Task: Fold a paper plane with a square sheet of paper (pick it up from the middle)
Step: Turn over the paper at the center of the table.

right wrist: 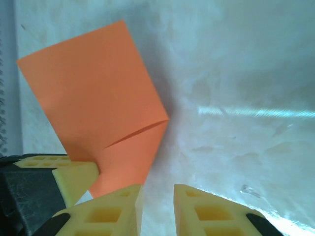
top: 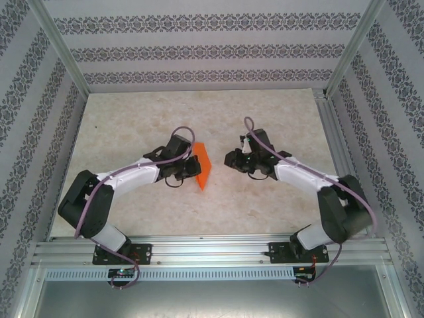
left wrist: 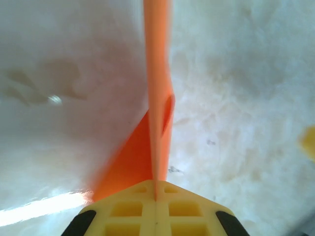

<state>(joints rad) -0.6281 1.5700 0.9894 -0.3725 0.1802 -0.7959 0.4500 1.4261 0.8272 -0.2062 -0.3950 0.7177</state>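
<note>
Marbled surface (top: 132, 119), near its middle: my left hand (left wrist: 156, 196) is clamped on the folded square sheet of paper (right wrist: 98, 88); my right hand (right wrist: 157, 206), slightly parted just beside it, should press the crease (right wrist: 135, 130) without tugging the sheet loose.

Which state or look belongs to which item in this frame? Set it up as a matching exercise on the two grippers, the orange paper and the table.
Column one:
1. left gripper
2. right gripper
3. orange paper
4. table

Column two:
A. pale and marbled
B. jaws apart, nothing between them
C. shut on a thin edge of the sheet
D. has a crease across it, sits between the two grippers

Right pairs: 1-C, 2-B, 3-D, 4-A.
</note>
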